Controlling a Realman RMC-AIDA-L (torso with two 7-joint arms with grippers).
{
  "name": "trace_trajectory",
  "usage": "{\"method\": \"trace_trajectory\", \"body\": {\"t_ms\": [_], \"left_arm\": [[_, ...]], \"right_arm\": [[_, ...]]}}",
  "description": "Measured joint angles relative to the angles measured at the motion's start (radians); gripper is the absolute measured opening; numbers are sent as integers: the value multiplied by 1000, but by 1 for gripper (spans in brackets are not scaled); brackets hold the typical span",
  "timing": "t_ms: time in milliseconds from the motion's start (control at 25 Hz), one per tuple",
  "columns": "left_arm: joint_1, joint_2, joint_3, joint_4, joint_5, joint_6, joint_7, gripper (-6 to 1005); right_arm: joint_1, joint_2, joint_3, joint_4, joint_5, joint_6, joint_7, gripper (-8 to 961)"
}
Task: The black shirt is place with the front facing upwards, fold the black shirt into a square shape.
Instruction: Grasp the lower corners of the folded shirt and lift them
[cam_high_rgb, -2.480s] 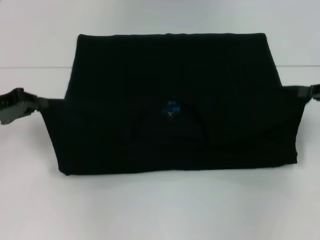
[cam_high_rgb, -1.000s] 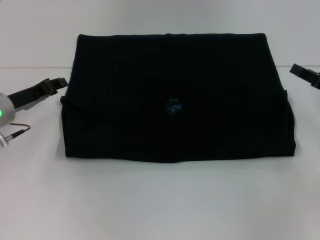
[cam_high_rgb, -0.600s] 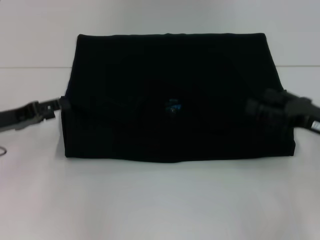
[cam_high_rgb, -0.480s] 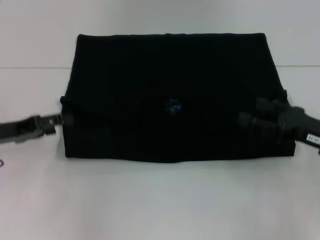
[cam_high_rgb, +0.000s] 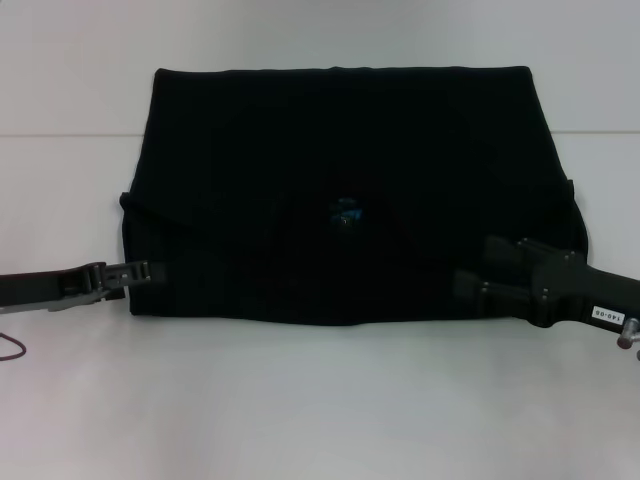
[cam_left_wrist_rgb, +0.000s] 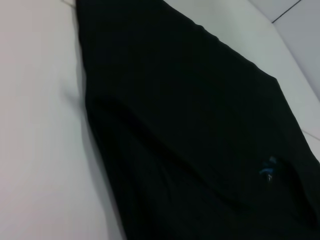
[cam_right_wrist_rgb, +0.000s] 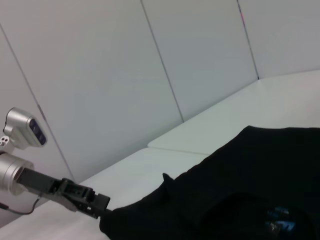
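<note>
Head view: the black shirt (cam_high_rgb: 345, 190) lies folded flat on the white counter (cam_high_rgb: 320, 410). Since a moment ago, the left gripper (cam_high_rgb: 140, 273) and right gripper (cam_high_rgb: 475, 280) have slid down to its near corners; the right one is open, the left one's grip can't be judged. Left wrist view: shirt, blue label (cam_left_wrist_rgb: 268, 168). Right wrist view: the left gripper (cam_right_wrist_rgb: 97, 206) touches the shirt's edge.

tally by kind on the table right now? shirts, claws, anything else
black shirt: 1
blue neck label: 1
claws: 2, left claw at the shirt's near-left corner, right claw over its near-right part
white table: 1
Total: 5
</note>
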Motion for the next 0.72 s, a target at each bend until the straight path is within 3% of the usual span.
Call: {"method": "trace_trajectory", "body": {"t_ms": [520, 720], "left_arm": [[-22, -6, 92, 0, 0, 20, -14, 880], [-25, -8, 94, 3, 0, 11, -21, 790]], "right_arm": [[-2, 2, -1, 8, -6, 26, 5, 909], [-3, 0, -1, 10, -6, 27, 7, 902]]}}
